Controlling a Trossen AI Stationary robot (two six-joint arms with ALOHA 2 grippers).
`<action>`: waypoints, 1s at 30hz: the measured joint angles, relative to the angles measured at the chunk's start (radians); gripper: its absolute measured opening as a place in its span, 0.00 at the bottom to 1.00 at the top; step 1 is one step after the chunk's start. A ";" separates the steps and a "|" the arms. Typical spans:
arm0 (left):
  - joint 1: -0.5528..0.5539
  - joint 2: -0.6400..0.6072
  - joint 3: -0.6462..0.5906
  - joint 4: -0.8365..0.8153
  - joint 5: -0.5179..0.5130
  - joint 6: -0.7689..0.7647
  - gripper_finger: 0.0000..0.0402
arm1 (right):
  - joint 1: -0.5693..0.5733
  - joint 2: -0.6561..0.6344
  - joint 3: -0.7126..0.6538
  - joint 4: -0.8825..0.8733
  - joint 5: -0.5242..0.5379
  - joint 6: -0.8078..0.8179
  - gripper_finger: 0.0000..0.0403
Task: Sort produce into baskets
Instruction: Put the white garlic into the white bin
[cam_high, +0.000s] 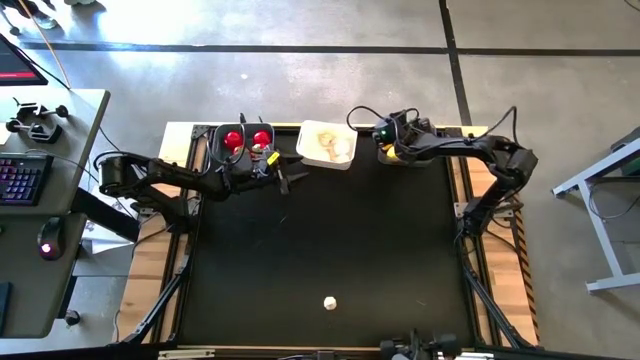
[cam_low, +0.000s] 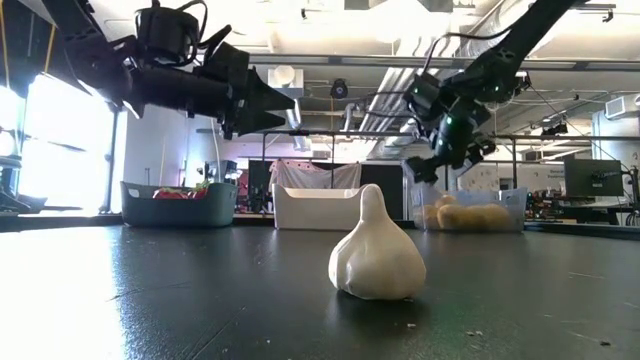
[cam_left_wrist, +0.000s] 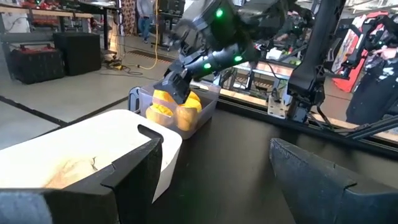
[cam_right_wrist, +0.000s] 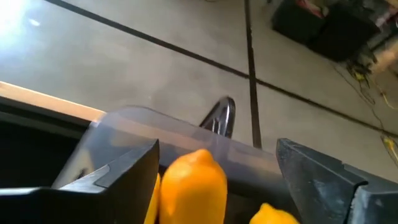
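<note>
Closest to the table-level camera, one white garlic bulb (cam_low: 377, 255) sits alone on the black table (cam_high: 330, 240), near its front edge and well apart from everything else.

Going from largest to smallest: the table is a dark mat with wooden strips along both sides. Two dark arms reach in from its left and right sides. Three baskets stand in a row along the far edge. On the left is a dark grey basket (cam_high: 214, 140) holding red tomatoes (cam_high: 234, 140). In the middle is a white basket (cam_high: 309, 148) holding pale garlic bulbs (cam_high: 340, 149). On the right is a grey basket (cam_left_wrist: 205, 114) holding yellow lemons (cam_left_wrist: 186, 112); from above, the right arm mostly covers it.

The left gripper (cam_high: 284, 180) hangs above the table just in front of the gap between the dark grey and white baskets, its fingers spread wide with nothing between them. The right gripper (cam_low: 432, 160) hangs directly over the lemon basket, fingers apart. A lemon (cam_right_wrist: 194, 183) shows between them in the right wrist view, but they do not touch it.
</note>
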 joint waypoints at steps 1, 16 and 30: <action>0.000 0.000 0.000 0.000 0.000 0.004 0.71 | 0.006 -0.013 0.000 0.000 0.000 -0.011 0.78; 0.016 0.000 0.001 -0.019 -0.012 0.042 0.65 | 0.261 -0.192 0.000 -0.102 -0.028 0.004 0.11; 0.009 0.072 -0.077 0.126 0.124 0.098 0.09 | 0.759 -0.175 0.000 -0.005 -0.119 0.144 0.01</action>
